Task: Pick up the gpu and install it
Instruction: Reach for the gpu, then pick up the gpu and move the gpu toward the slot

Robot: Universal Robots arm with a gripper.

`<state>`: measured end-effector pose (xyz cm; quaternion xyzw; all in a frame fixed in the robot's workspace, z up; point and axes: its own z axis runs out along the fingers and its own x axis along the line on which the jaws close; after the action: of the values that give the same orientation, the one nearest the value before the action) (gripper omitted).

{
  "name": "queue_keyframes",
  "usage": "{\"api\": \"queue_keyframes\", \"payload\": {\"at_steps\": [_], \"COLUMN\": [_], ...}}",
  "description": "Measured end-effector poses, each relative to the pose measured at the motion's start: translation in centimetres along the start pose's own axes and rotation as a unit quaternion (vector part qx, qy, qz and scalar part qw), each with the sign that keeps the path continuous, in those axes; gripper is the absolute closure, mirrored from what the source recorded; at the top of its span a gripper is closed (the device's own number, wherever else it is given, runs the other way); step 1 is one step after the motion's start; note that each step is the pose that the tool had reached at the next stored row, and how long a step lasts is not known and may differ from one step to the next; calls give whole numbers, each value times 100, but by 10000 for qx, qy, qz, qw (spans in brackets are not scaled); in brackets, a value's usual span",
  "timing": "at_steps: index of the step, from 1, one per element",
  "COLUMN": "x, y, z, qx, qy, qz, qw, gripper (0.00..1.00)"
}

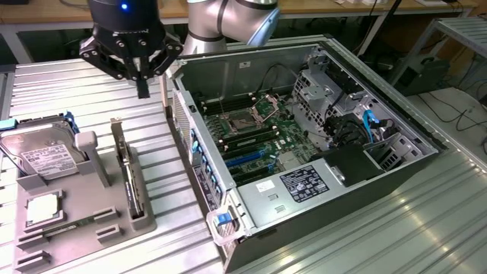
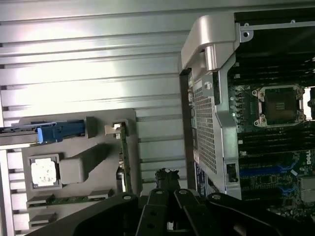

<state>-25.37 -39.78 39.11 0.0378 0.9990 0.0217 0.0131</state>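
Observation:
The gpu stands on its edge in a slot of the grey holder tray, a thin dark card with its silver bracket at the far end. In the wrist view the gpu appears edge-on as a narrow strip. My gripper hangs above the ribbed table, beyond the far end of the card and beside the computer case's corner. Its fingers are shut together with nothing between them. In the wrist view the gripper points down at bare table between the tray and the case.
The open computer case lies on its side at the exterior view's right, with its motherboard exposed. On the tray are a silver hard drive, a processor chip and a memory stick. Ribbed metal table lies around them.

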Motion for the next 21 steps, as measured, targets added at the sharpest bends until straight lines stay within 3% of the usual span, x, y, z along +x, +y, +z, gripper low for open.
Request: {"api": "queue_keyframes", "payload": {"at_steps": [13, 21], "x": [626, 627], "y": [-47, -47], "z": [-8, -8], "qx": [1, 1], "qy": [0, 0], "qz": [1, 0], "qw": [10000, 10000], "gripper": [89, 89]}}
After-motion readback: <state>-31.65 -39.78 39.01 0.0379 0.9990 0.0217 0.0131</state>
